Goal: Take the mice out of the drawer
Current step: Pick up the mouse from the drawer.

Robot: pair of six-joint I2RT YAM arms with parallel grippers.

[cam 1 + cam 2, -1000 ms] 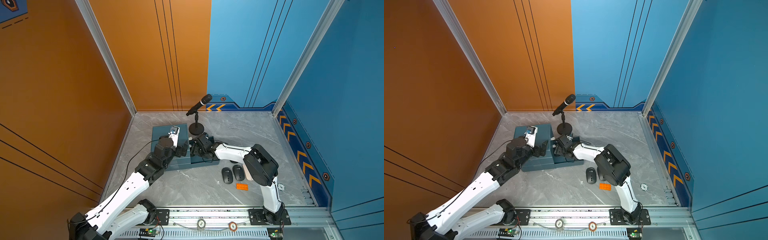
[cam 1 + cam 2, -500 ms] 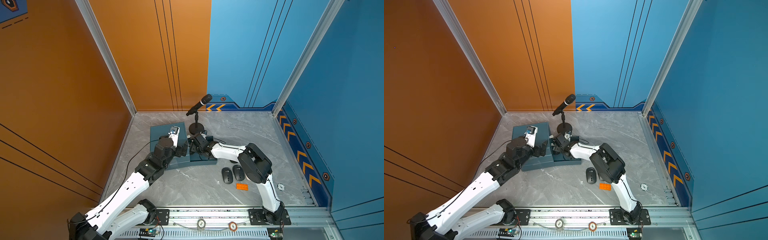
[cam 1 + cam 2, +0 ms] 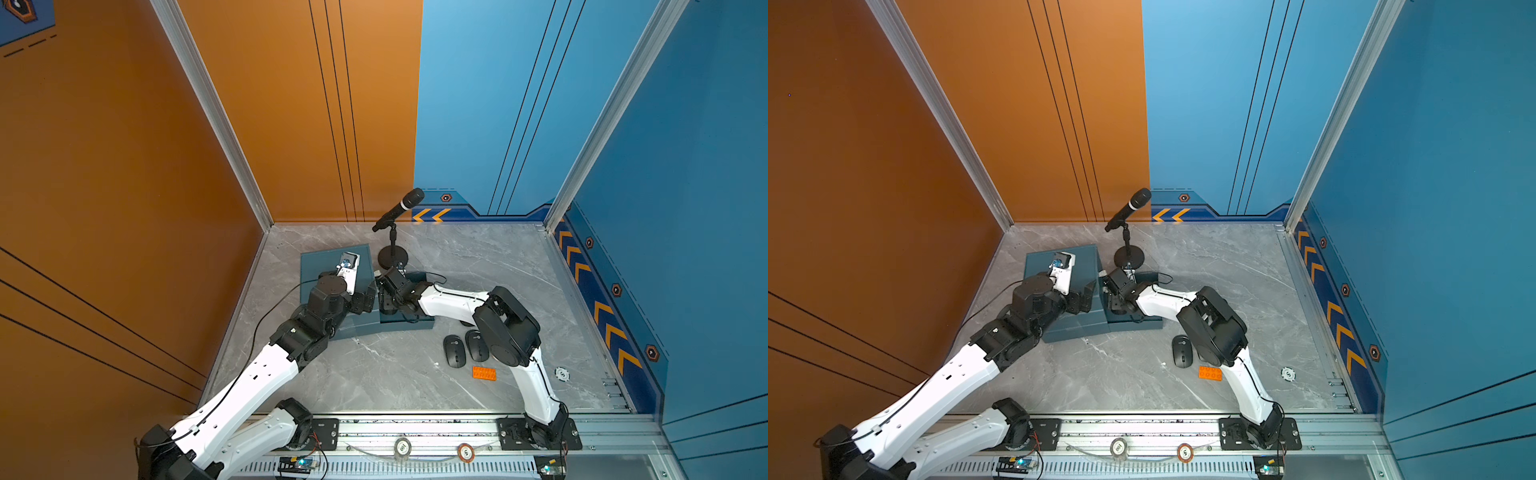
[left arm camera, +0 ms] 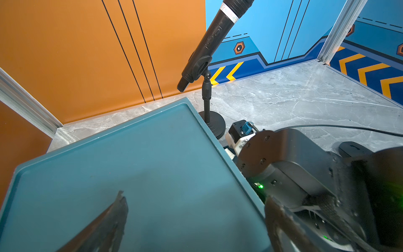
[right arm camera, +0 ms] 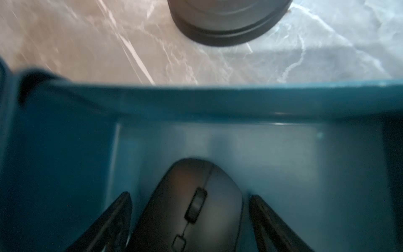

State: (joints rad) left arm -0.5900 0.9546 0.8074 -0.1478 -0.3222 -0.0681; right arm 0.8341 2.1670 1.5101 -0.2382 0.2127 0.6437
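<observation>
The left arm (image 3: 257, 374) reaches from the near-left rail to the teal cabinet (image 3: 328, 259). Its left end effector (image 4: 196, 197) is spread wide and holds nothing, with one finger over the cabinet's top and the other past its right edge. The right arm (image 3: 453, 299) is bent sharply, elbow raised at the right, forearm running left into the open drawer (image 3: 405, 326). There the right end effector (image 5: 189, 195) stands wide. Its fingers (image 5: 113, 220) sit either side of a black mouse (image 5: 192, 209) lying on the drawer floor, with a gap on both sides.

Since a second ago the right elbow and wrist have swung left toward the cabinet; the left arm has not moved.

Counted:
- One mouse is seen in the drawer.
- Two black mice (image 3: 454, 351) lie side by side on the desk (image 3: 374, 374), right of the drawer and nearer. In a top view only one mouse (image 3: 1181, 351) shows clear of the elbow.
- One orange plate (image 3: 484, 372) lies just nearer than them.
- One microphone (image 3: 399, 208) stands on the far side.
</observation>
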